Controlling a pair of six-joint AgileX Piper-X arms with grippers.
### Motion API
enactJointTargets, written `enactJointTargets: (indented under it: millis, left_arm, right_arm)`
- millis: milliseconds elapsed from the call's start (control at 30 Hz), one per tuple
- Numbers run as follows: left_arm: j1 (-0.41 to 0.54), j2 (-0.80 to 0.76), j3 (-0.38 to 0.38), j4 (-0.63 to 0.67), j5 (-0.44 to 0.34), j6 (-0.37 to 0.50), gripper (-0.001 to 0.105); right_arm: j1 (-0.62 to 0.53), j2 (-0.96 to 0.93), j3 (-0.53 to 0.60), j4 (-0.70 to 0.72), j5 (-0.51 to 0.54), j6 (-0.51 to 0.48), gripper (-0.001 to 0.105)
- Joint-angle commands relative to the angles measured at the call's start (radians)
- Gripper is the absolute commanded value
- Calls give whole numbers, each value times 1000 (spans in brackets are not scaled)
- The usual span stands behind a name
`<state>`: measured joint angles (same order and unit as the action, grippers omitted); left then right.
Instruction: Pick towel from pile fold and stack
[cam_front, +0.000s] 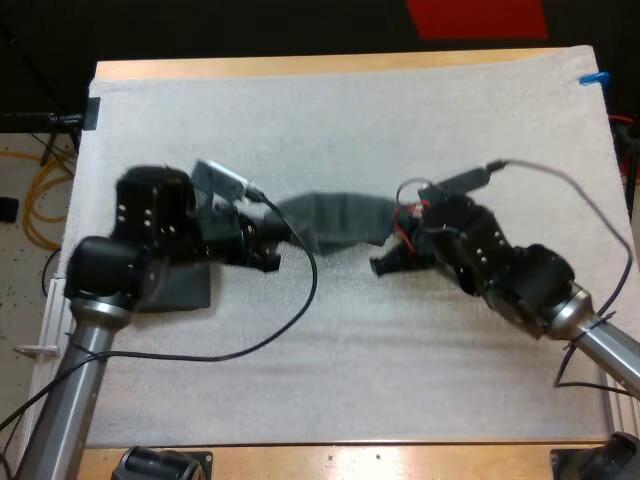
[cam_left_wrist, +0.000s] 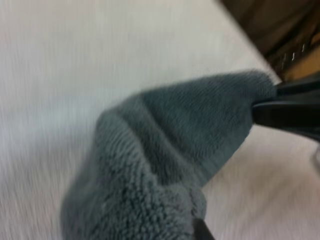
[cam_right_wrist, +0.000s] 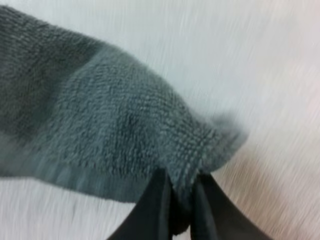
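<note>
At mid-desk, right hand (cam_right_wrist: 182, 176): the two black fingers (cam_right_wrist: 156, 210) are closed on a hemmed corner of the towel (cam_front: 335, 218), with cloth squeezed between them from both sides. Left hand (cam_front: 278, 245): it sits at the opposite end of the same towel and pinches it. In the left wrist view the cloth bunches up right against the tip of a near finger (cam_left_wrist: 201, 231). The towel's far corner runs out to the other arm's dark fingertips, which press on it there. The towel is dark grey-green terry. It spans the gap between the two hands as a short sagging band, narrow at the right hand's corner and fuller toward the left. Seen from above, it is about midway between the desk's left and right edges, and roughly halfway between the near and far edges. Folded towel (cam_front: 185, 287): a flat dark rectangle on the white mat (cam_front: 350, 130), toward the left edge, partly hidden under the left arm and apart from the held towel. The mat covers most of the desk (cam_front: 300, 66), with bare wood showing along the far and near edges.
</note>
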<state>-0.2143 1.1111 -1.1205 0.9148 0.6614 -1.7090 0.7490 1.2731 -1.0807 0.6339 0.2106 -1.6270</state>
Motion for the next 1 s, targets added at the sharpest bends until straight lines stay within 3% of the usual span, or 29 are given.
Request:
enactJointTargets:
  millis: [0,133,300,567,733,967]
  left_arm:
    - [-3,-6,-48,4,-1,-3,0]
    - [-3,-6,-144,10,-31,-11,0]
    - [-3,-6,-225,71,-82,-11,0]
    - [-3,-35,-238,149,-75,-11,0]
    - [-3,-68,-238,226,-73,1,0]
    - [-28,-111,-238,262,-35,-21,0]
  right_arm:
    - [-1,-5,-54,-17,64,-50,0]
    - [-1,-5,-142,-15,127,-80,0]
    - [-1,-12,-212,35,129,-80,0]
    - [0,-69,-261,187,114,-80,0]
    - [1,-117,-261,302,-74,-55,0]
    - [1,-131,-261,391,-218,36,0]
